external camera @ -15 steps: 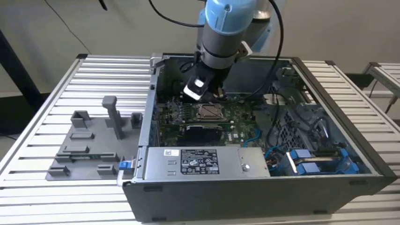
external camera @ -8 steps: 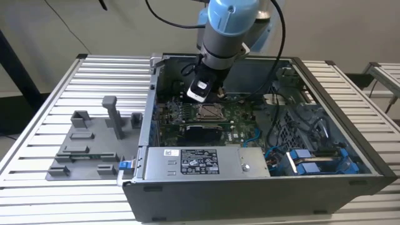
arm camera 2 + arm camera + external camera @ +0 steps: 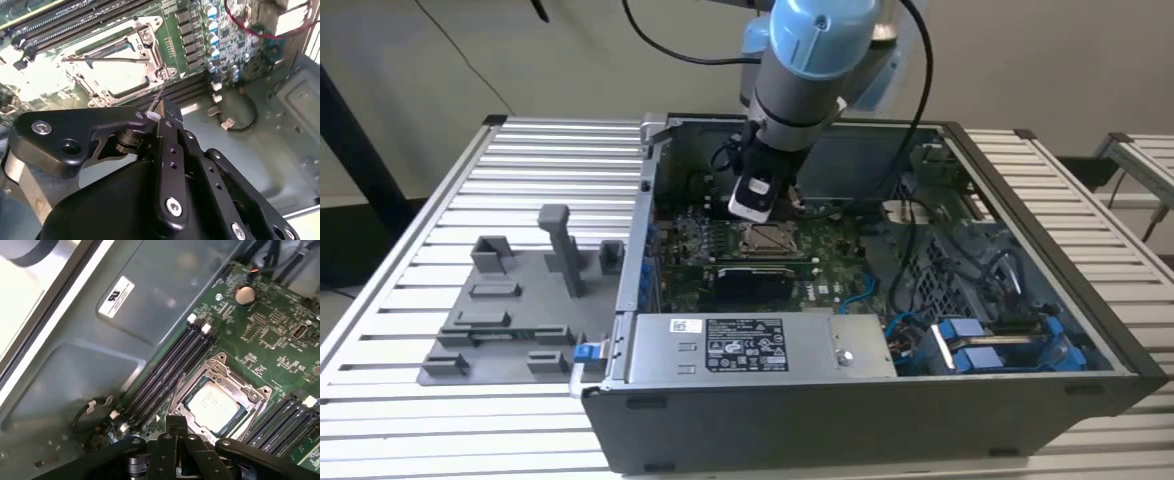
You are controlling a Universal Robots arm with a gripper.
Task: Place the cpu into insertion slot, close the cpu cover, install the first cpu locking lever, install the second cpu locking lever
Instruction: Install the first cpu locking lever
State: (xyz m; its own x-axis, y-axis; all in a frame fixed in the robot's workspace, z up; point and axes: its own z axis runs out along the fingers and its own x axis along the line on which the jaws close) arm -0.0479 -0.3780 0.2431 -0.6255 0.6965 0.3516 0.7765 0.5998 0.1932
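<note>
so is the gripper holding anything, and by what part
Cannot tell. The cpu lies under the cover, unheld; the gripper is close to a thin lever.

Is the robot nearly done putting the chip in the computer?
Done: the cpu sits in the insertion slot, and the cpu cover lies down around it.
In hand: the gripper hovers at the slot's edge, right by a thin wire lever.
Left: the locking levers. A second lever runs across the cover, and I cannot tell whether either is latched.
</note>
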